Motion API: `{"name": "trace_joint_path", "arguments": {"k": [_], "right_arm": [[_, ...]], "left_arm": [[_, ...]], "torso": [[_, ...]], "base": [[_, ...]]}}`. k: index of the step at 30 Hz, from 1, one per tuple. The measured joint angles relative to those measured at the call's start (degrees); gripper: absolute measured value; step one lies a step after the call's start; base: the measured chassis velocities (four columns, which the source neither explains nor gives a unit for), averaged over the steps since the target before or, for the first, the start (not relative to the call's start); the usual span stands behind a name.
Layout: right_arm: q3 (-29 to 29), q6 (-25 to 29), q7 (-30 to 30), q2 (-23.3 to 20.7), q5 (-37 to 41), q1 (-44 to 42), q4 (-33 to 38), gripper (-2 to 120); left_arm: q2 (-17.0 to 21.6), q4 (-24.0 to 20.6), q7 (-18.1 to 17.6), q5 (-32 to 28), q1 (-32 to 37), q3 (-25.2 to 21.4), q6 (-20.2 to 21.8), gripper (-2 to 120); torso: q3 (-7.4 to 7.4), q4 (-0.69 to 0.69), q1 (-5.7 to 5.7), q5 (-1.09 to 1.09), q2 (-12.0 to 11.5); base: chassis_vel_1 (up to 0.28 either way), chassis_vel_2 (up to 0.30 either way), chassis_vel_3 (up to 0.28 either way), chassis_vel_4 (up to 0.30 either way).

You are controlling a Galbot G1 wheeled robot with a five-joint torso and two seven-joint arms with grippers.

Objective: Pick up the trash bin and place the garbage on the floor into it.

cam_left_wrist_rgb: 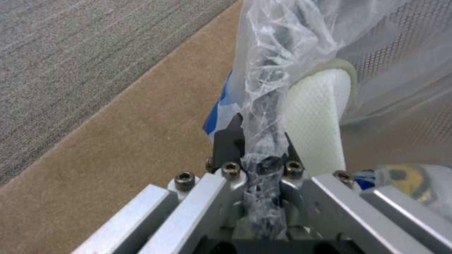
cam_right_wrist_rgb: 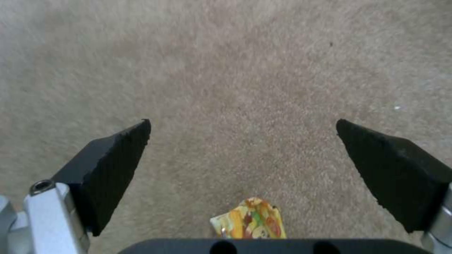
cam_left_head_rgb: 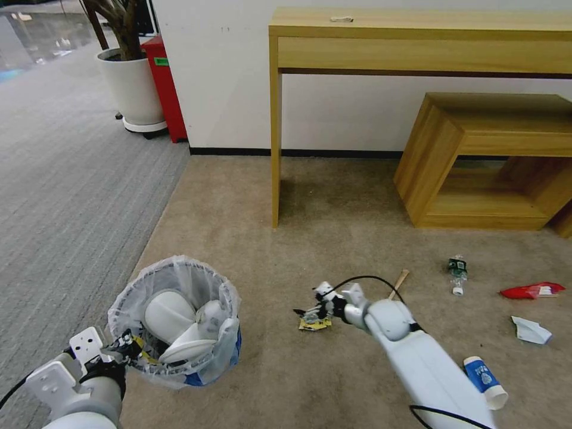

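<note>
- Left gripper pinched the bag-lined rim of the trash bin, near-left on the beige floor; two white slippers lay inside.
- Right gripper hung with fingers spread wide just above a yellow snack packet.
- Bottle, red packet, paper and carton lay farther right.

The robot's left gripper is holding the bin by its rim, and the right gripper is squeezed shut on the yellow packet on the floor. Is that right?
Not quite. The right gripper is open, its fingers wide apart above the yellow packet, as the right wrist view shows. The left gripper does clamp the rim of the trash bin.
</note>
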Motion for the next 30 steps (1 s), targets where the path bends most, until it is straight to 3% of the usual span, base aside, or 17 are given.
{"name": "trace_joint_path", "arguments": {"k": [5, 10, 27, 30], "right_arm": [[-0.2, 1.6, -0.1, 2.7, -4.7, 2.7, -6.6, 100], [0.2, 1.0, 0.0, 2.6, -10.3, 3.6, -8.3, 100], [0.6, 2.9, 0.6, 3.9, -15.7, 4.6, -15.1, 100], [1.1, 3.4, 1.0, 5.1, -15.6, 5.2, -16.8, 92]], "left_arm": [[0.1, 0.0, 0.0, 0.0, -0.1, -0.2, 0.0, 1], [0.2, 0.0, 0.0, 0.0, -0.7, -0.2, 0.0, 1], [0.3, 0.0, 0.1, 0.0, -1.3, 0.0, 0.0, 1], [0.4, 0.0, 0.1, -0.1, -1.2, -0.2, 0.0, 1]], "torso": [[0.00, 0.00, 0.00, 0.01, 0.0], [0.00, 0.00, 0.00, 0.02, 0.0], [0.00, -0.01, 0.00, 0.02, 0.0], [0.00, 0.00, 0.00, 0.02, 0.0]], "base": [[0.000, 0.000, 0.000, 0.000], [0.000, 0.000, 0.000, 0.000], [0.000, 0.000, 0.000, 0.000], [0.000, 0.000, 0.000, 0.000]]}}
